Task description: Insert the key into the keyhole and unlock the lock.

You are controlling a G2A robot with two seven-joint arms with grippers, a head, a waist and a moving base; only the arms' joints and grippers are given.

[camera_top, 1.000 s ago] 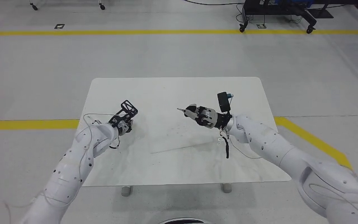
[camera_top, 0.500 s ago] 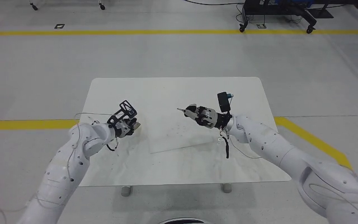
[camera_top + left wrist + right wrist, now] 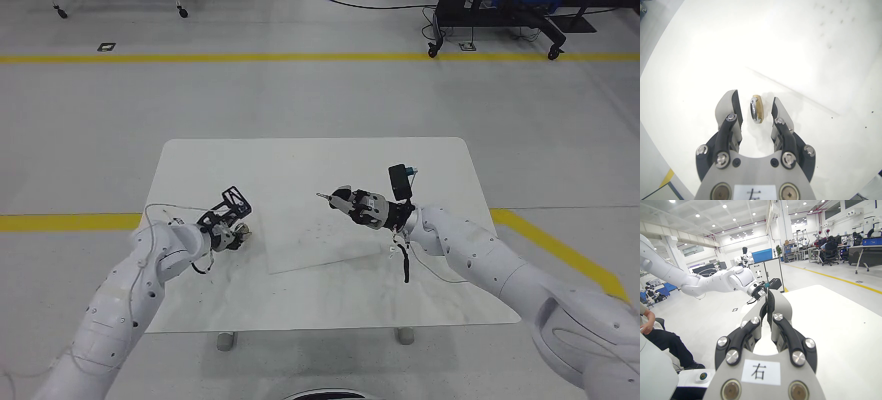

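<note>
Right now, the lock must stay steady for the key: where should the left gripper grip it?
The lock's brass body, from above: it looks to stand on edge, its narrow width between the open left gripper's pads, so closing should pinch its broad faces.

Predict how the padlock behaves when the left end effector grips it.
The brass padlock looks solid metal: probably rigid, heavy for its size. Seemingly standing on edge inside the open left end effector, it may tip if one finger touches first.
</note>
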